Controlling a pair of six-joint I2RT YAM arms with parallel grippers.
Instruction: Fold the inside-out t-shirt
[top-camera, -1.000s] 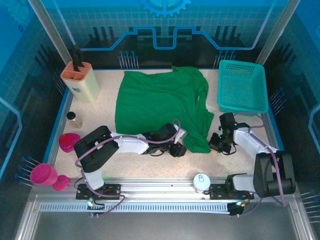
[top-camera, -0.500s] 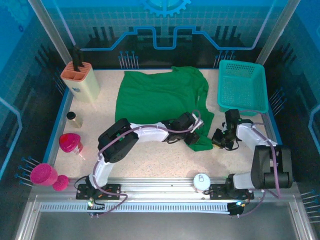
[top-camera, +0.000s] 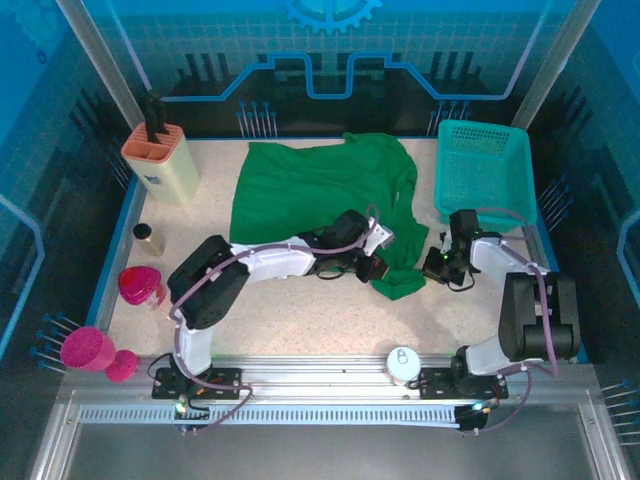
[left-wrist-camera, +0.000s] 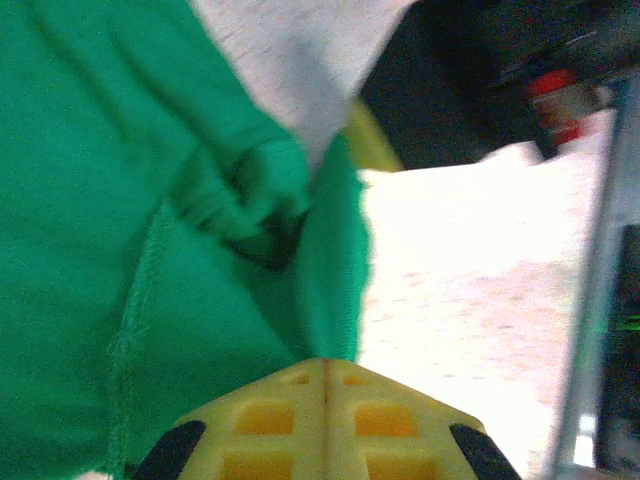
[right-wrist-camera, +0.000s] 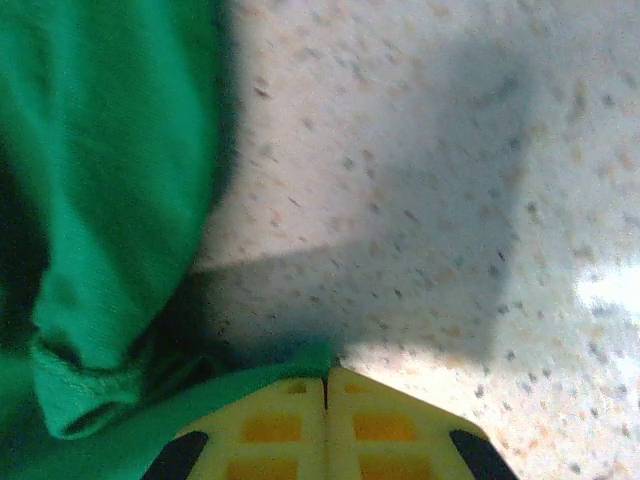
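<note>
On the speckled table the green t-shirt is seen mostly unfolded, its lower-right edge pinched by the tightly closed left claw and right claw.

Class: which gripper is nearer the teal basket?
Right. The right gripper sits just nearside of the basket, below its left corner; the left gripper is further left, at the t-shirt hem.

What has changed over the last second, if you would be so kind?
The left gripper swung right to the near right corner of the t-shirt and closed on it. The right gripper, shut throughout, edged farther back at the shirt's edge. The basket stayed put.
</note>
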